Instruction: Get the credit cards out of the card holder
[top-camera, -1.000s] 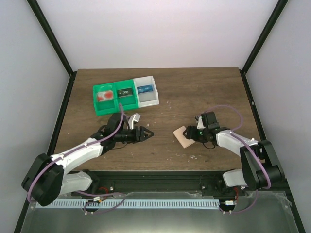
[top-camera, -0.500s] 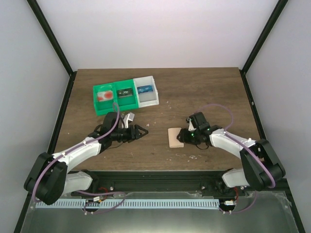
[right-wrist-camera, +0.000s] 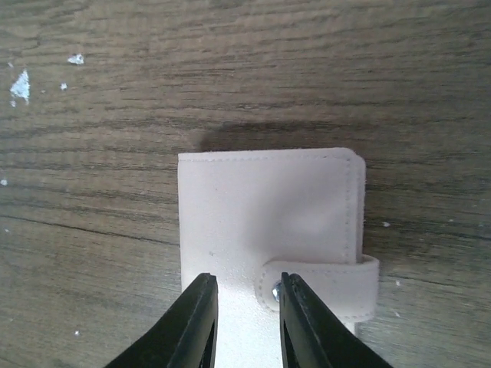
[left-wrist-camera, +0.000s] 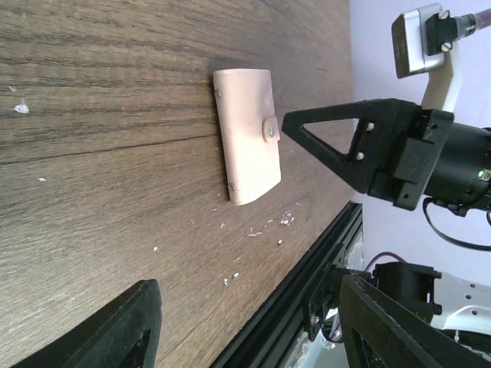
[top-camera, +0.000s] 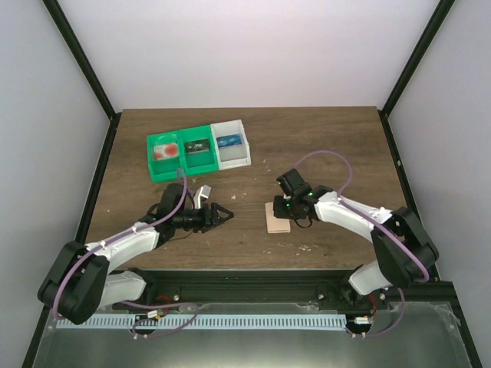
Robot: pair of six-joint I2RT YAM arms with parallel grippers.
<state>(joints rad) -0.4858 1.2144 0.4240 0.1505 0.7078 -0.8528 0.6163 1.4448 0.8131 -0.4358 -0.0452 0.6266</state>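
The right gripper [right-wrist-camera: 245, 280] points down at the holder [right-wrist-camera: 268, 207]. Its black fingers [right-wrist-camera: 196, 326] stand a narrow gap apart, with pale leather showing between them. Whether the tips touch it cannot be told.

The holder is a flat tan rectangle, closed, with rounded corners and a stitched edge. A short strap [right-wrist-camera: 330, 287] wraps in from one side and ends in a small metal snap [right-wrist-camera: 275, 290] just beside one finger. The holder lies flat on the table [right-wrist-camera: 92, 115], which is dark wood grain dotted with white specks [right-wrist-camera: 21, 83]. It sits near the front edge, between the two arms.

The left gripper [left-wrist-camera: 247, 280] hovers low over the table, jaws wide apart with nothing between them. It faces the holder without touching it (the right gripper's triangular fingertip shows in its view, right at the snap).

Farther back, left of centre, two plastic trays sit touching side by side. The green tray [top-camera: 176, 173] has two compartments, with the red card [top-camera: 163, 150], marked with white, in the left one. The dark card [top-camera: 197, 146] is in the right one. The white tray [top-camera: 234, 157] holds the blue card [top-camera: 228, 141]. Any print on the cards is too small to read.
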